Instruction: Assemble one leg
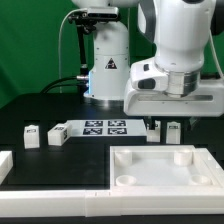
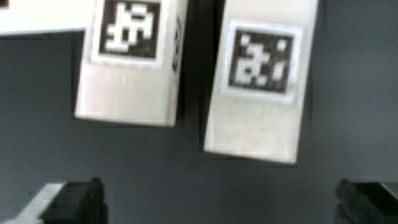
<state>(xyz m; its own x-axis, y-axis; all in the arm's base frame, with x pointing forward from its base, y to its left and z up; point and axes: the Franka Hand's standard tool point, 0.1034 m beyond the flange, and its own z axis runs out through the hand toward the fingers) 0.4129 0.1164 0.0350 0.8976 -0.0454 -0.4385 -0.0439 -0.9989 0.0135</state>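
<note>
Four white legs with marker tags lie on the black table in the exterior view. Two are at its left (image 1: 31, 134) (image 1: 57, 133), and two lie close together (image 1: 174, 130) under the arm (image 1: 152, 128). My gripper (image 1: 161, 117) hangs just above that pair, open and empty. In the wrist view the same two legs (image 2: 134, 60) (image 2: 260, 85) lie side by side ahead of the gripper (image 2: 221, 203). Its dark fingertips (image 2: 71, 202) are spread wide and touch neither leg. The large white tabletop (image 1: 128, 157), with round corner holes, lies in front of the pair.
The marker board (image 1: 101, 127) lies flat between the two groups of legs. A white L-shaped rail (image 1: 6, 166) runs along the front and the exterior view's left edge. The robot's base (image 1: 105, 70) stands behind the marker board.
</note>
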